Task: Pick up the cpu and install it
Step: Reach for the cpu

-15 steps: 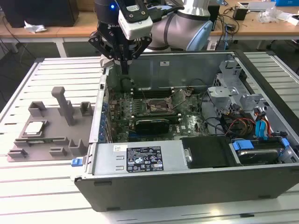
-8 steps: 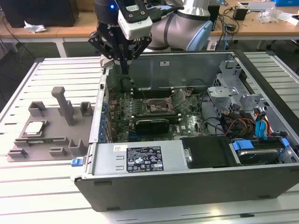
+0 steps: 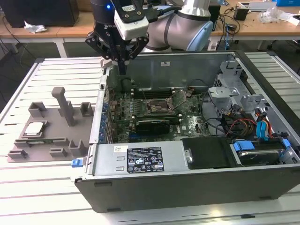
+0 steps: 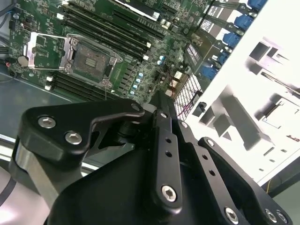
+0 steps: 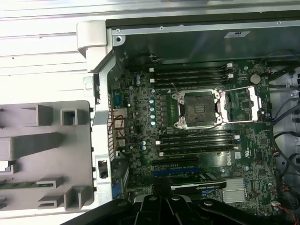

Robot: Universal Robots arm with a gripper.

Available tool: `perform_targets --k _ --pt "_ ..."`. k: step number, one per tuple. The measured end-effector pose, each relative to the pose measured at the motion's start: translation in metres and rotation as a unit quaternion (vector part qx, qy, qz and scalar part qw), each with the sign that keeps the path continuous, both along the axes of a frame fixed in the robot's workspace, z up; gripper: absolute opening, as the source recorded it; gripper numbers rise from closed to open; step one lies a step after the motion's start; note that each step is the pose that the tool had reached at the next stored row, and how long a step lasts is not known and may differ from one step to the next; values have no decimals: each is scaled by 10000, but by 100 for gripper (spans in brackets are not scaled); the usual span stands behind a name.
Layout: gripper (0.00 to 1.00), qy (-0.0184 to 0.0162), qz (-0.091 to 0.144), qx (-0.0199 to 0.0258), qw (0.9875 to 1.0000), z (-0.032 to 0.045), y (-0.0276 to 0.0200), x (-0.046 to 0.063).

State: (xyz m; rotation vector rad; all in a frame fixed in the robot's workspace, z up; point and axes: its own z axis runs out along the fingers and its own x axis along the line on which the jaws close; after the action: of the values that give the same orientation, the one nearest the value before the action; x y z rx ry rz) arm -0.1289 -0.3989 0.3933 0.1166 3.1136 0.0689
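Note:
The cpu [image 3: 35, 129], a flat square chip with a silver top, lies in a recess of the grey moulded tray [image 3: 56, 140] on the table, at the exterior view's left of the open computer case [image 3: 187, 183]. My gripper [image 3: 122, 69] hangs above the case's far corner on the tray's side, well away from the cpu. Its fingers are shut, with nothing between them; both wrist views show them pressed together [image 4: 161, 104] [image 5: 162, 200]. On the motherboard the cpu socket [image 3: 157, 107] [image 5: 197, 108] [image 4: 93, 58] stands bare, its metal frame [image 5: 240, 104] swung open beside it.
A tall post [image 3: 63, 104] rises from the tray. Inside the case are a long black card [image 3: 152, 125], memory slots [image 5: 192, 75], a power supply [image 3: 140, 159], and drive cages with cables [image 3: 243, 122]. The table [image 3: 61, 70] is slatted; a desk stands behind.

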Motion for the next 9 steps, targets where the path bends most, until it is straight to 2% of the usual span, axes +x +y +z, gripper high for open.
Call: perform_targets --k 9 --pt "11 -4 0 0 10000 0 0 -136"
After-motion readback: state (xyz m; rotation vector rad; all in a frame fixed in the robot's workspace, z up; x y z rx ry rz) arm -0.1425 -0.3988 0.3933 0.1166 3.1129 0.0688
